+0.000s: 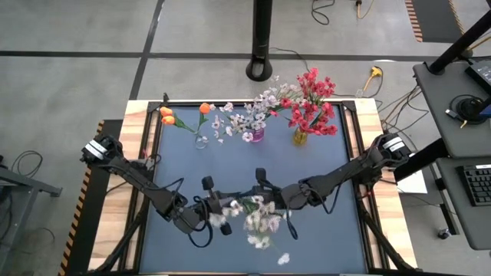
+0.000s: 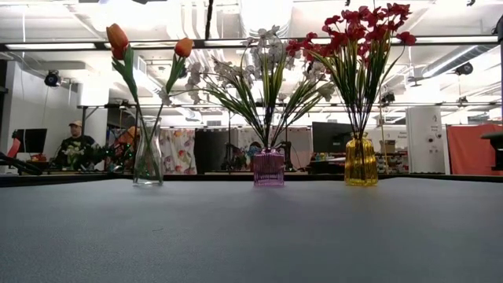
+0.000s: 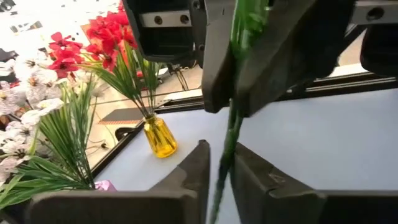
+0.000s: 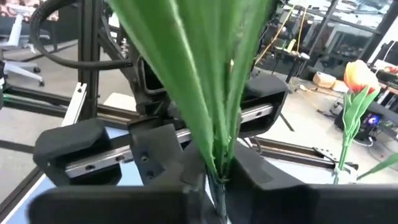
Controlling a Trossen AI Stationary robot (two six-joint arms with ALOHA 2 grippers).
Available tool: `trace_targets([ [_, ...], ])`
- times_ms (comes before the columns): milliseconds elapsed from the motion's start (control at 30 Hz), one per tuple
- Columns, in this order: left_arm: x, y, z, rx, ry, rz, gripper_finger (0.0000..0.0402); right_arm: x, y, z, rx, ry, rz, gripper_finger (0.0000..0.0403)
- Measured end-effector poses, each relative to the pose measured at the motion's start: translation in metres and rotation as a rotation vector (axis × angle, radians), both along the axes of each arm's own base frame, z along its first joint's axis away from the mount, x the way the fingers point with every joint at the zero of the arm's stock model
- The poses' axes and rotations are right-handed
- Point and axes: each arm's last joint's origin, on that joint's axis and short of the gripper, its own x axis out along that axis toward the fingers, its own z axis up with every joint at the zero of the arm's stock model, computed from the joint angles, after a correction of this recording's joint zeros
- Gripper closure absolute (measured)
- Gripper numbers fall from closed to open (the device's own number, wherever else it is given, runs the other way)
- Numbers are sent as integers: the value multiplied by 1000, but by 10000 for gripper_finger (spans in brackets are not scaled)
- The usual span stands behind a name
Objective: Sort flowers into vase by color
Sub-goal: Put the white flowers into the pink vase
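Both arms meet over the near middle of the dark table, and between them hangs a white spray, its pale blossoms fanning out toward the near edge. From above, the left gripper and the right gripper sit close together, one on each side of the spray's stem end.

In the left wrist view, the green stem runs straight down between that arm's own fingers; they stand narrow on either side of it, just about touching, with a sliver of gap showing. Farther up, the right arm's fingers are clamped around the same stem.

The right wrist view agrees: long green leaves fan out from the point where its fingers pinch tight on the stem, with the left arm's gripper body facing it right behind.

Along the far edge, three vases stand in a row: a clear vase with orange tulips, a purple vase with white sprays, and a yellow vase with red blossoms. All are well apart from the grippers. One white blossom of the spray hangs out toward the front edge.
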Motion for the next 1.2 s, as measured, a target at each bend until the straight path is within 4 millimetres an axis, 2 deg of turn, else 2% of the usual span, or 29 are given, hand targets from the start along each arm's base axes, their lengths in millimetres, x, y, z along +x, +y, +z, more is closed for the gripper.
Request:
trace_targets([
  [67, 0, 0, 0, -4, -1, -2, 341, 0, 0, 2, 4, 13, 0, 386],
  [200, -1, 1, 2, -8, -6, 3, 282, -1, -2, 9, 31, 56, -7, 386],
  [367, -2, 1, 1, 5, 13, 11, 220, -9, -15, 30, 54, 130, -82, 385],
  [533, -4, 3, -4, 6, 49, 26, 187, -19, -43, 43, 29, 202, -172, 385],
  [667, -7, 5, -7, 4, 82, 34, 182, -25, -81, 51, 38, 226, -269, 385],
  [800, -10, 7, -9, 5, 118, 35, 185, -29, -120, 40, 62, 250, -369, 385],
  [933, -15, 9, -6, -29, 163, -40, 188, -31, -153, 21, 134, 222, -382, 385],
  [1067, -21, 13, -2, -24, 216, -83, 190, -34, -172, 0, 162, 152, -403, 385],
  [1200, -31, 20, 5, -13, 230, -81, 190, -40, -182, -16, 177, 85, -427, 385],
])
